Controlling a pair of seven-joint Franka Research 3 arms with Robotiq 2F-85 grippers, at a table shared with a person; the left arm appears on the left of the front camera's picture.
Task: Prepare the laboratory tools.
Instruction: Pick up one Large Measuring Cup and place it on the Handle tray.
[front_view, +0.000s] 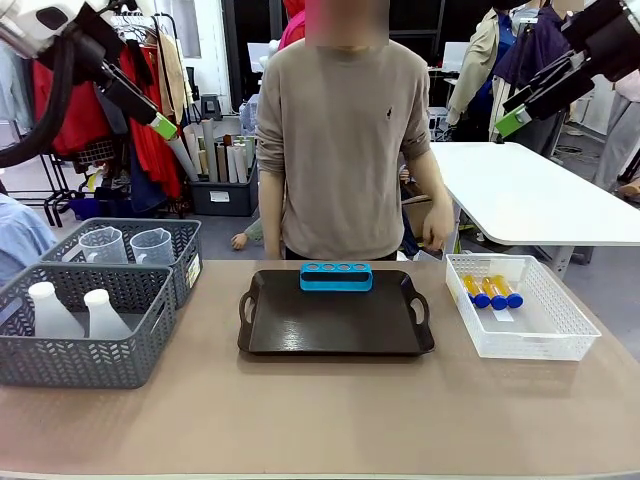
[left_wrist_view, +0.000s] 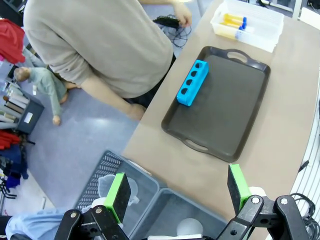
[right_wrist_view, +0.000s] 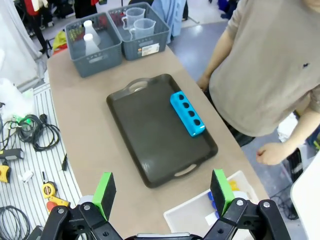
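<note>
The left gripper (left_wrist_view: 178, 189) and right gripper (right_wrist_view: 163, 191) both hang high over the table, jaws apart and empty. Below them, at the middle, the dark tray (front_view: 335, 325) carries just a blue rack (front_view: 336, 276) with four empty holes along its far edge, so the work looks barely begun. Three blue-capped tubes (front_view: 493, 293) can be counted in the white basket (front_view: 560, 340) at right; two beakers (front_view: 152, 245) and two flasks (front_view: 100, 312) sit in the grey baskets (front_view: 90, 365) at left.
</note>
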